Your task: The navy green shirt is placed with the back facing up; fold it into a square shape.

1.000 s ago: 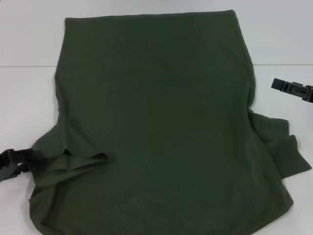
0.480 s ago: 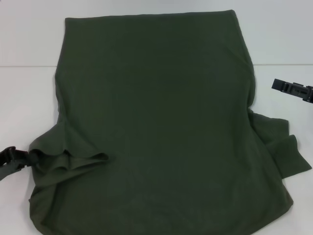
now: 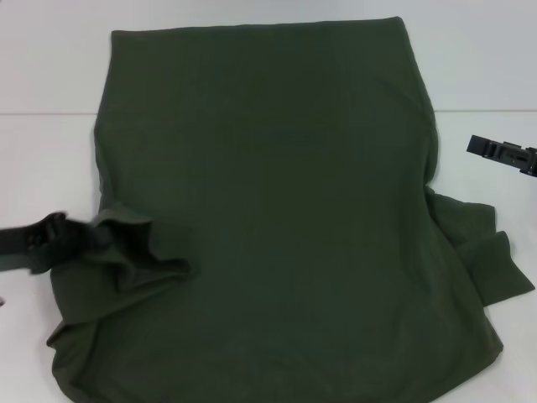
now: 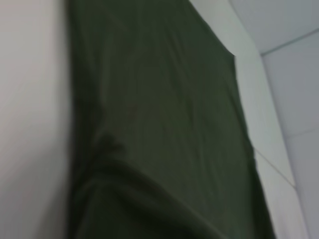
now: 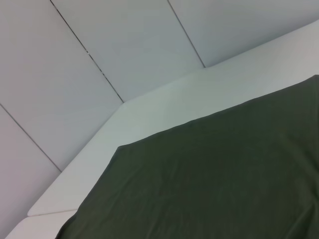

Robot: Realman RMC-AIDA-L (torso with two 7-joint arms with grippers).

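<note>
Across the white table [image 3: 42, 67], navy green shirt [image 3: 277, 218], left sleeve bunched in clamped left pincer [image 3: 71, 238].

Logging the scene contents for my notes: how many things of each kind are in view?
Navy green shirt: 1
Black claws: 2, left claw at the shirt's sleeve, right claw beside the shirt
White table: 1
Total: 4
</note>
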